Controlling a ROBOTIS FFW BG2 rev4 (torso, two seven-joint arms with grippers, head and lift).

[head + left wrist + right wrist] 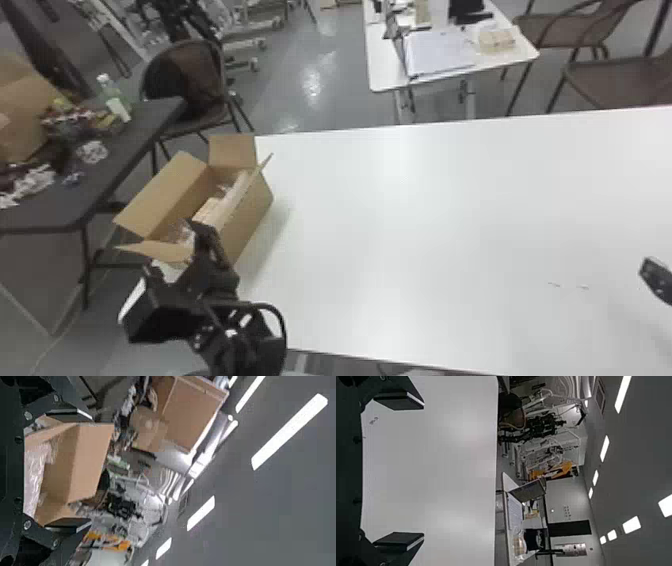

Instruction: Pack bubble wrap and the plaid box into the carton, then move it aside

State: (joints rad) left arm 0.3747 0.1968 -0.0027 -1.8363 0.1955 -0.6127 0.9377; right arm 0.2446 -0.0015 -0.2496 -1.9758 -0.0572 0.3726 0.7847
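At the far left of the room, one dark table (120,155) is seen with one large brown cardboard box (22,107), mixed clutter and one green-tinted bottle (114,96) on it. One chair (187,80) is placed behind it. The middle is taken up by one white bench (425,215), with one smaller white table (387,75) behind, loaded with papers, and two chairs at the far right.

One carton (250,215) is stood upright at the bench's left end. It is made of plain brown cardboard, and its four flaps are folded open, the left one leaned outward. Clear, crinkled bubble wrap (33,475) is held inside, beside one pale tan, box-like item (207,210) whose pattern is too blurred to be told.

Two grippers are seen. The left arm is brought in from the bottom edge, and its black gripper (172,247) is held at the carton's near end; whether the cardboard is touched cannot be told. Its two fingers are parted, with nothing grasped. The right gripper (657,280) is held over the bench's right side, well apart from the carton, its arm brought in from the right edge. Its two fingers are spread wide and nothing is gripped.
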